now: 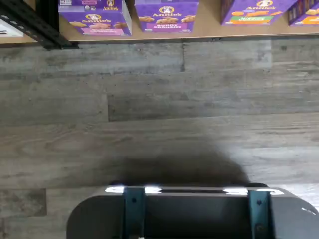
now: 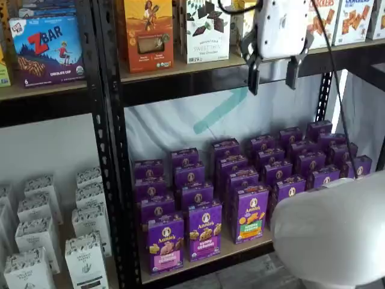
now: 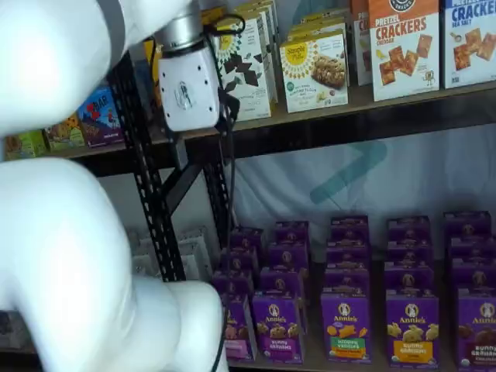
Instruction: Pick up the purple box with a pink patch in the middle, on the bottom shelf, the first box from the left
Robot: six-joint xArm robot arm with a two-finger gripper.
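Note:
The purple box [image 2: 165, 242] with a pink band stands upright at the front left end of the bottom shelf [image 2: 243, 248]. In the wrist view the purple box [image 1: 94, 19] shows beside the black rack foot, on the shelf board [image 1: 209, 31]. In a shelf view the purple box [image 3: 236, 329] is partly hidden behind my arm. My gripper [image 2: 272, 75] hangs high above the purple rows, level with the upper shelf's edge. Its two black fingers [image 2: 252, 79] stand apart with a plain gap, holding nothing. Its white body [image 3: 188, 89] shows side-on in a shelf view.
Several rows of purple cartons fill the bottom shelf, among them one with a green band [image 2: 251, 214]. White cartons [image 2: 36, 241] stand left of the black upright [image 2: 111, 150]. My white arm [image 3: 70, 232] blocks much of a shelf view. A dark mount [image 1: 189, 214] shows over the wood floor.

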